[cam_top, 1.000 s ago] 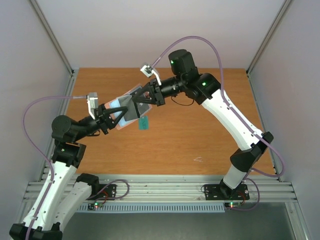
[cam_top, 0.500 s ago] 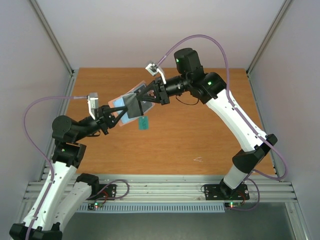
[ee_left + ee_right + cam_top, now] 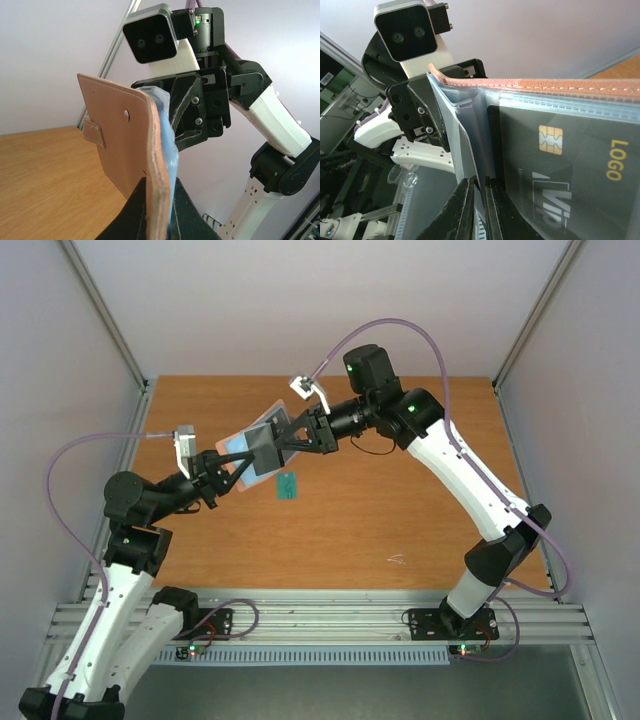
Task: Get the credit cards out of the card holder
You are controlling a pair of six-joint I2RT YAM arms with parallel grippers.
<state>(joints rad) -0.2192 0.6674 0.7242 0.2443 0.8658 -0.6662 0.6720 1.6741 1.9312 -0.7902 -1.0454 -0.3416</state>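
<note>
The card holder, pink outside and pale blue-grey inside, hangs open in the air between both arms. My left gripper is shut on one flap; in the left wrist view its fingers clamp the pink leather from both sides. A black card with a gold chip sits in the holder's clear sleeve. My right gripper is closed to a thin slit on the edge of a clear sleeve leaf beside that card. In the top view the black card shows as a dark rectangle. A teal-green card lies on the table.
The wooden table is ringed by grey walls and frame posts. The left wrist camera block faces the right wrist closely, and the right wrist's housing stands just behind the holder. Both arms meet over the table's far left.
The right gripper, holder and black card have barely moved. The left arm has barely moved. The teal-green card lies where it was.
</note>
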